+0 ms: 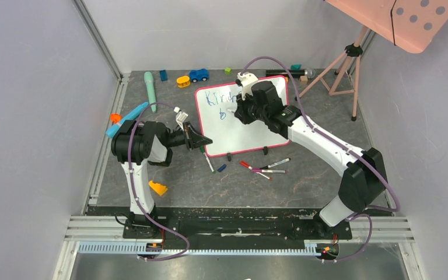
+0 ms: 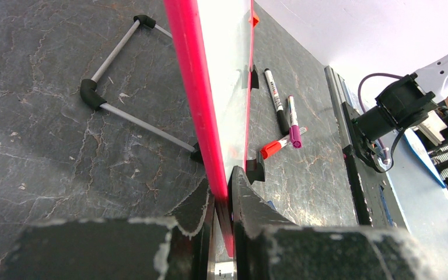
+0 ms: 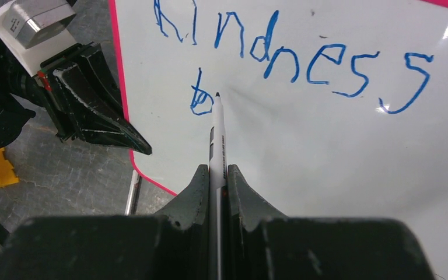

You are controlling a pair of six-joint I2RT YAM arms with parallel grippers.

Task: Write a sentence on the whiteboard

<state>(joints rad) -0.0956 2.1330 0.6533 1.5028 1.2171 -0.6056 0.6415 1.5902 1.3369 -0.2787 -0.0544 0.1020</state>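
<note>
left hand (image 2: 224, 182): pinching whiteboard (image 1: 242, 137) left frame edge
right hand (image 3: 216, 175): pinching marker (image 3: 217, 125), tip on board at "b"
whiteboard: propped up, desk (image 1: 198, 189) middle, toward far edge
sentence (image 3: 294, 58): blue "Kindness", then "b"

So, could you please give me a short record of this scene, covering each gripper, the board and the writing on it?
left gripper: shut on the whiteboard, clamping its pink-red frame
right gripper: shut on a marker, tip at the board beside the "b"
sentence: blue "Kindness" on line one, a lone "b" below
loose markers: lying on the table in front of the board
</note>
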